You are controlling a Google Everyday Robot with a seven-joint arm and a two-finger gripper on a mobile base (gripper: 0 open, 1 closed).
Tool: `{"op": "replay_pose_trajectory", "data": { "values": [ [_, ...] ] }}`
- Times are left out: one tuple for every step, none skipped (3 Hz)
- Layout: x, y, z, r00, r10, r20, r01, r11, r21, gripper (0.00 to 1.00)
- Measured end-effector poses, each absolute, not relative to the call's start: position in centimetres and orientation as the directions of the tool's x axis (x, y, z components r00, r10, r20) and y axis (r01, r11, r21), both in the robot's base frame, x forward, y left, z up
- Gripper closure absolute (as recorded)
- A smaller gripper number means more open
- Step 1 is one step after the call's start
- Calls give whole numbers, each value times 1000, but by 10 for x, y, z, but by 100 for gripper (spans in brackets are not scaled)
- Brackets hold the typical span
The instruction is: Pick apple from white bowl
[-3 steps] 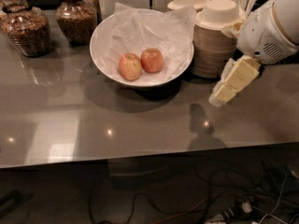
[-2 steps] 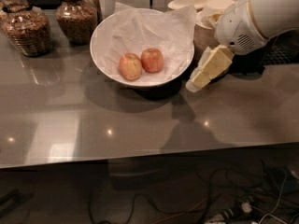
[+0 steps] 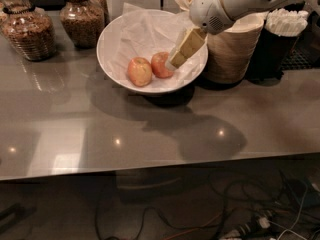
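The white bowl (image 3: 111, 36), lined with crumpled white paper, stands at the back middle of the grey table. Two apples lie in it side by side. The redder apple (image 3: 159, 65) is on the right and the paler yellow-orange one (image 3: 140, 71) is on the left. My gripper (image 3: 179, 58) reaches in from the upper right on a white arm. It hangs over the bowl's right rim, angled down to the left. Its tip is just right of the red apple, very close to it.
Two glass jars of brown food (image 3: 30, 31) (image 3: 82, 16) stand at the back left. A stack of beige disposable bowls (image 3: 232, 51) stands right of the white bowl, with a dark holder of white sticks (image 3: 286, 26) beyond. The table's front edge (image 3: 150, 170) runs below, with cables on the floor.
The arm has swung left and toward the bowl. The gripper went from the table right of the bowl to over the bowl's right rim, beside the red apple.
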State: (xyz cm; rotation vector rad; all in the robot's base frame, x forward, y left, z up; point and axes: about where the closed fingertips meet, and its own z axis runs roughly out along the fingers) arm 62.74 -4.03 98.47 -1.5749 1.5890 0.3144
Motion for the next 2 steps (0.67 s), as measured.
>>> {"op": "replay_pose_trajectory", "data": {
  "values": [
    [627,-40,984,159,-695,-702,-909,173,-378,0],
    [641,-45,972,177,-706,-685,-896,171,-409,0]
  ]
}}
